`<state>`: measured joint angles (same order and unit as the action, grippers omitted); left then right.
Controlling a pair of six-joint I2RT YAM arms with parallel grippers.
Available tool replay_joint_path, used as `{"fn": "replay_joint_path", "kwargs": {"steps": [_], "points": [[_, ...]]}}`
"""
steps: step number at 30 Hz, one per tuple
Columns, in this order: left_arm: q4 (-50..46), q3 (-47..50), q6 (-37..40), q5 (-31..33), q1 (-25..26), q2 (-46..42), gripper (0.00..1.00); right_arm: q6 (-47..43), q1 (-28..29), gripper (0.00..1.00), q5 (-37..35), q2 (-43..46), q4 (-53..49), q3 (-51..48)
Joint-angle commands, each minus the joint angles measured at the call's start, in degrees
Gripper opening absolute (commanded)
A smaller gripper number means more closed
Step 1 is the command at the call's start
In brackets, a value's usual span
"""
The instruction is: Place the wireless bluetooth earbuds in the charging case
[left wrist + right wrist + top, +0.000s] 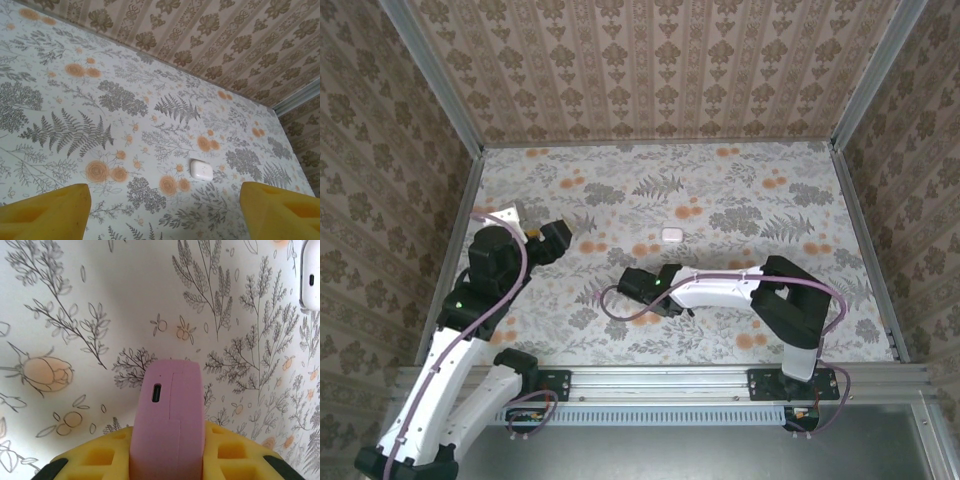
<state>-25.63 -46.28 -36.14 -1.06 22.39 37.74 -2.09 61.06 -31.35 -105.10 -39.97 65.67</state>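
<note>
Matte pink rounded plastic charging case, oval port facing out, bottom centre of frame, clamped by right gripper. White glossy pebble-shaped case lies upper right on floral tabletop. Left gripper jaws apart.

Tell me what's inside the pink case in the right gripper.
Nothing inside shows: the pink case is shut, presenting only its shell, a seam and its charging port. Whether anything sits within is hidden. The right gripper covers its lower part.
</note>
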Motion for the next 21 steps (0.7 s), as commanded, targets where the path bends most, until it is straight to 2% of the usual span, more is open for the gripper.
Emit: {"fn": "replay_joint_path", "kwargs": {"steps": [1, 5, 8, 10, 14, 17, 21], "points": [[0.08, 1.18, 0.06, -1.55, -0.46, -1.13, 0.79, 1.99, 1.26, 0.28, 1.51, -3.11, -3.31, 0.65], [0.07, 1.81, -0.17, -1.77, -0.61, -1.7, 0.79, 2.68, 2.05, 0.32, 1.54, -2.99, -3.96, 1.11], [-0.13, 1.63, 0.02, -1.85, -0.79, -1.7, 0.79, 3.1, 2.31, 0.41, 3.03, -2.49, -4.83, 1.5], [-0.19, 1.44, -0.03, -2.07, -0.93, -1.7, 0.79, 3.4, 2.35, 0.48, 5.48, -1.81, -5.62, 2.13], [-0.37, 1.57, -0.29, -2.56, -0.91, -1.72, 0.79, 3.33, 2.32, 0.54, 11.94, -0.31, -6.73, 3.5], [-0.67, 1.56, -0.51, -2.84, -0.96, -1.87, 0.79, 5.03, 2.24, 0.58, 14.16, 3.28, -6.84, 4.01], [-0.42, 1.64, -0.69, -3.07, -0.95, -1.79, 0.79, 8.87, -1.0, 0.63, 22.01, 13.31, -4.28, 2.35]]}}
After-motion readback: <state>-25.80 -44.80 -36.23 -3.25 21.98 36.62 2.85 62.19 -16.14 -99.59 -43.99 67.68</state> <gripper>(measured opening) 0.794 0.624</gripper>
